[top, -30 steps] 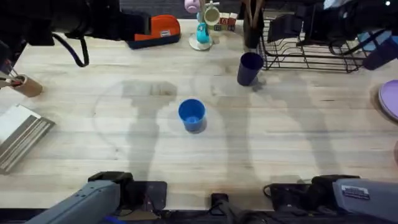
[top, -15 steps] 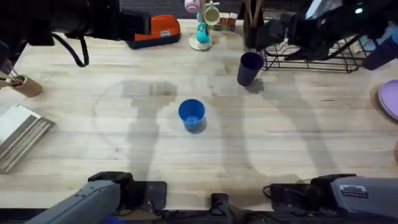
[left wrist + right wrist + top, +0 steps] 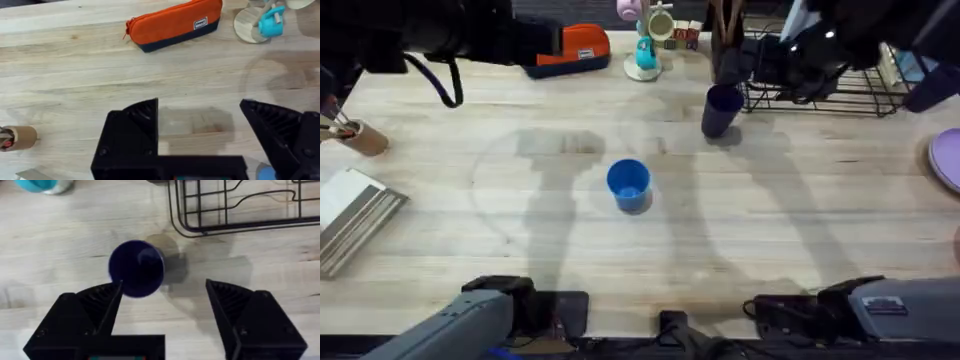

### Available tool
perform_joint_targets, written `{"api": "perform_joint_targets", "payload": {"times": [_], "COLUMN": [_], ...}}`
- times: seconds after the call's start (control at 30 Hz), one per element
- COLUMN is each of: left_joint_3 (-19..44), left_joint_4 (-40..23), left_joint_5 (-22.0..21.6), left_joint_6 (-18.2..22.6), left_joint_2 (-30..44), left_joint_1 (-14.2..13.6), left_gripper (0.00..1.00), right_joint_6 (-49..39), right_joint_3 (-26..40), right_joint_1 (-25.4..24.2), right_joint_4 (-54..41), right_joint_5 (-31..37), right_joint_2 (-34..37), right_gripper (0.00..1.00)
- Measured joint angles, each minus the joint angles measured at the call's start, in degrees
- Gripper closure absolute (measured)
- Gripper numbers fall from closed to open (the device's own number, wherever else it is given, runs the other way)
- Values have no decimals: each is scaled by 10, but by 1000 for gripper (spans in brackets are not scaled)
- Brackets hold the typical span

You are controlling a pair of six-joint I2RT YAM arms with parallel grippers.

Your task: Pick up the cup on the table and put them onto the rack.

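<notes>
- Overhead view: the table (image 3: 770, 230) is pale planks with visible grain. A dark blue cup (image 3: 721, 108) stands upright on it, just in front of the near left corner of the rack (image 3: 820, 90), apart from the wires.
- A lighter blue cup (image 3: 628, 185) stands upright, mouth up, well apart from the rack, toward the middle of the table.
- Right arm shows large, dark and blurred over the rack's left part.
- Right wrist view: right gripper (image 3: 162, 305) hangs above the table, jaws spread wide and holding nothing. The dark blue cup (image 3: 136, 268) sits just by the inner edge of one finger (image 3: 95, 307), seen from above, mouth open. The rack (image 3: 235, 205) lies just past the cup.
- Left wrist view: left gripper (image 3: 200, 135) wide open, nothing between the fingers, bare wood below.
- An orange pencil case (image 3: 175, 24) with a dark base lies far from the rack on the table's back edge. It carries a small white label; the writing is too small to read.
- A small pastel mug tree (image 3: 648, 45) stands left of the rack.
</notes>
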Motion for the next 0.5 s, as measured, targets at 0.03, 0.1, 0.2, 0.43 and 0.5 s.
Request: {"api": "perform_joint_targets", "payload": {"times": [0.03,0.1,0.2,0.43,0.5], "left_joint_3": [0,0,0,0,0], "left_joint_4": [0,0,0,0,0], "left_joint_5": [0,0,0,0,0], "left_joint_6": [0,0,0,0,0], "left_joint_2": [0,0,0,0,0], "left_joint_1": [0,0,0,0,0], "left_gripper": [7,7,7,7,7], "right_joint_6": [0,2,5,11,11], "right_joint_3": [0,0,0,0,0], "right_joint_1": [0,0,0,0,0], "right_joint_4": [2,7,19,30,31], "right_joint_5": [2,5,5,5,5], "right_joint_2": [9,25,46,78,87], "right_gripper": [6,6,6,14,45]}}
